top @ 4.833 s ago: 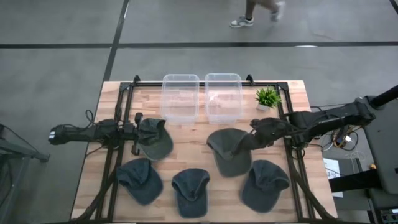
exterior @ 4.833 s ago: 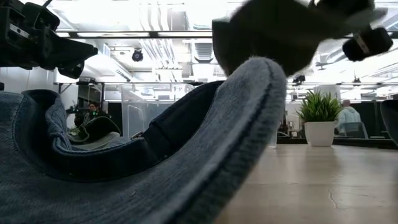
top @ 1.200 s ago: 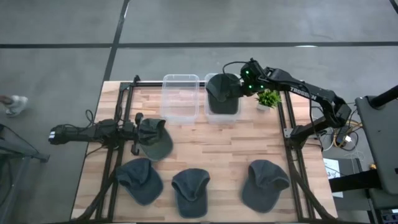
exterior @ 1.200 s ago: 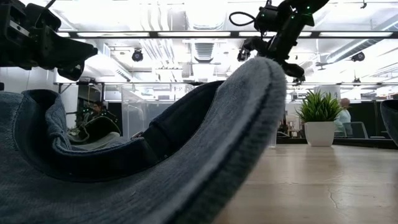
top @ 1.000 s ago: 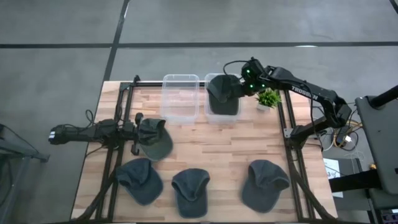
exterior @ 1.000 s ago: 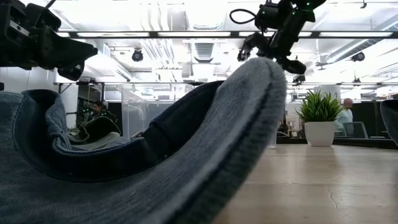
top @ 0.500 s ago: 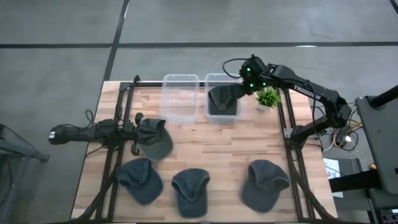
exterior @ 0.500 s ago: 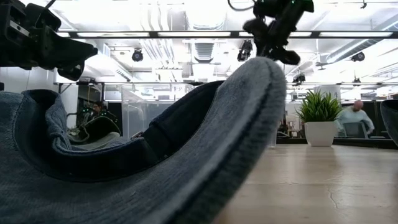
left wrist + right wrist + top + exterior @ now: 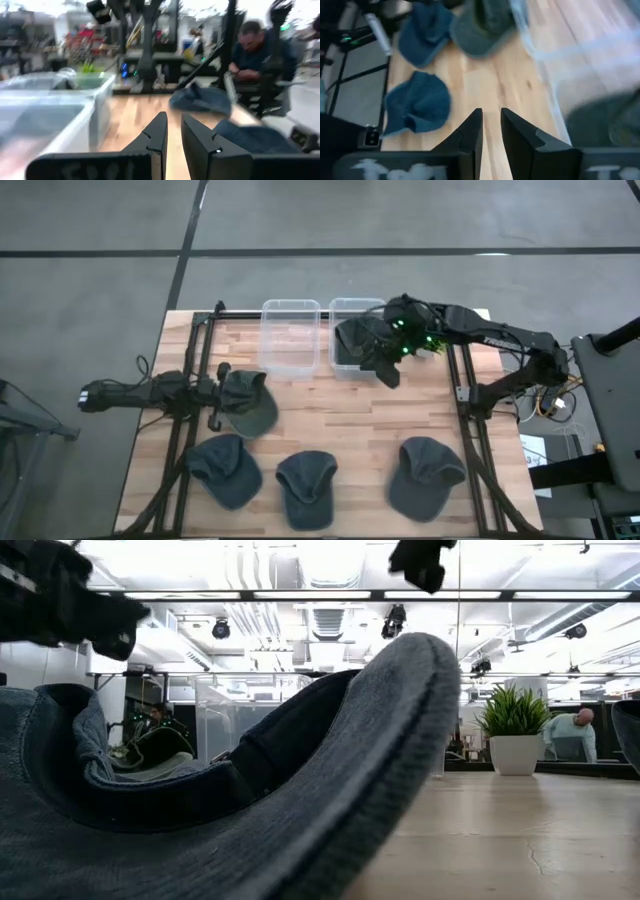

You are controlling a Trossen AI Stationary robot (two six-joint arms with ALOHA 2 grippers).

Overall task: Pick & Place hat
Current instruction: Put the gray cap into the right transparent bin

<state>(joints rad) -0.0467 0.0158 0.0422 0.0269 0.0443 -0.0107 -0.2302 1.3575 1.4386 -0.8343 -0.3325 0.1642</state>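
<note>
The right gripper (image 9: 388,370) hangs over the table (image 9: 330,425) just off the front corner of the right bin (image 9: 357,310), its fingers (image 9: 470,135) drawn close with only a thin slit between them and nothing in them. Just behind and beside it, the olive hat (image 9: 357,340) lies inside the right bin. The left bin (image 9: 290,335), one place farther from the gripper, holds nothing that can be seen through its clear walls.

The left gripper (image 9: 222,392) waits at the table's left side, fingers (image 9: 156,137) nearly together with a narrow gap, above a green hat (image 9: 250,402) — it grips nothing. In front of it lie three blue hats: one (image 9: 225,470) nearest, one (image 9: 306,488) in the middle, one (image 9: 427,475) well forward of the right gripper.
</note>
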